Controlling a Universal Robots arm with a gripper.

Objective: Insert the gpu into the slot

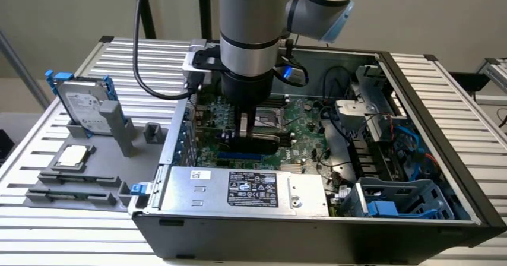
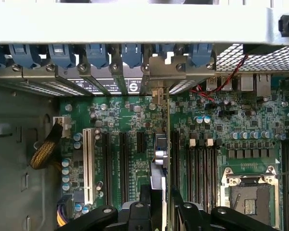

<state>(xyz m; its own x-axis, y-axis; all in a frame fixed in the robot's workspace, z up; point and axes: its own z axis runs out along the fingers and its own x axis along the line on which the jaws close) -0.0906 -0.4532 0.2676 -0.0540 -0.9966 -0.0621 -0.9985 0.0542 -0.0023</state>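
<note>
My gripper [image 1: 252,136] reaches down inside the open computer case, shut on the gpu [image 1: 257,142], a thin black card held upright on its edge. The card stands directly over the blue slot [image 1: 237,157] on the green motherboard [image 1: 305,120]; a strip of blue shows just below its lower edge. Whether the card is seated I cannot tell. In the wrist view the gpu [image 2: 160,159] appears edge-on, running from between my black fingers [image 2: 147,209] toward its metal bracket [image 2: 159,72] at the case's rear openings. The card hides the slot there.
A silver power supply [image 1: 246,189] lies in the case just in front of the slot. Black memory slots [image 2: 197,168] and the CPU socket [image 2: 250,192] flank the card; a white slot [image 2: 88,163] lies on its other side. A hard drive [image 1: 83,105] stands in a grey holder outside.
</note>
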